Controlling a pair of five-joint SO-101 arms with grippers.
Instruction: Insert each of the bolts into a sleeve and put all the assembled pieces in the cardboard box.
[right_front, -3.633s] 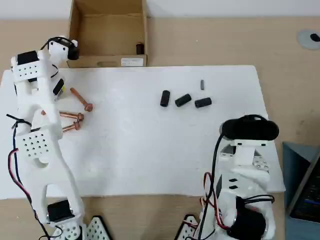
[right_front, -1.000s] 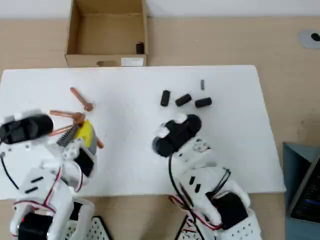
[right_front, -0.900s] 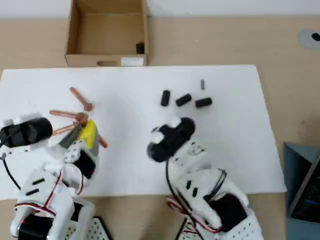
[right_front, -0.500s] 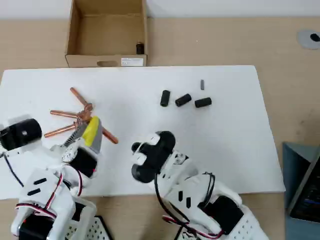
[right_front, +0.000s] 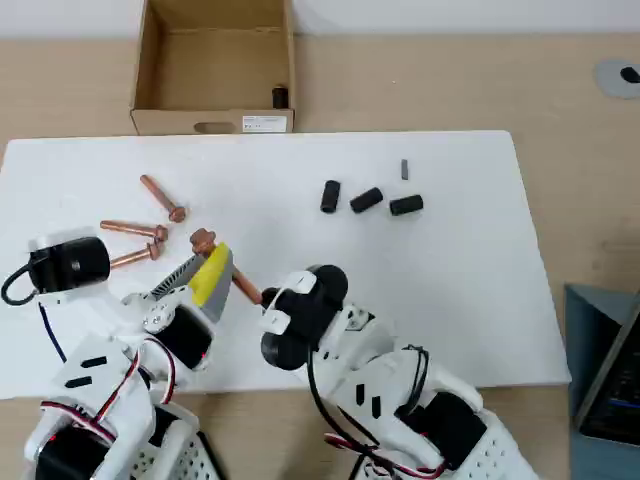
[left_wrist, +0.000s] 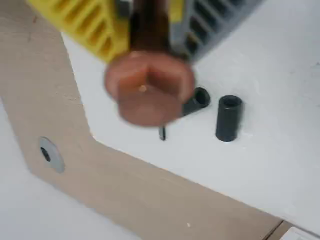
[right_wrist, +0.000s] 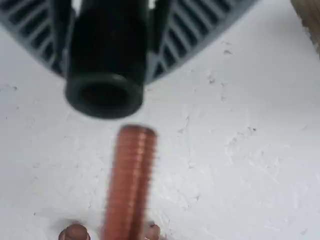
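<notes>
My left gripper (right_front: 208, 257) is shut on a copper bolt (right_front: 226, 268), held above the white mat (right_front: 450, 270) at the front left. In the left wrist view the bolt's hex head (left_wrist: 150, 89) faces the camera between the yellow and grey fingers (left_wrist: 90, 25). My right gripper (right_front: 270, 298) is shut on a black sleeve (right_wrist: 106, 75). The bolt's threaded tip (right_wrist: 129, 175) points at the sleeve's open end, just short of it. Three loose bolts (right_front: 135, 230) lie at the mat's left. Three loose sleeves (right_front: 366, 200) lie at the back middle.
The cardboard box (right_front: 150, 70) stands past the mat's far edge at the left, with a black piece (right_front: 280, 97) in its right corner. A small dark pin (right_front: 404, 170) lies behind the sleeves. A dark object (right_front: 605, 380) sits off the mat at the right.
My left gripper has carried the bolt to the right, bringing its tip up to the sleeve. The right arm swung left earlier and has held nearly still over the last half second.
</notes>
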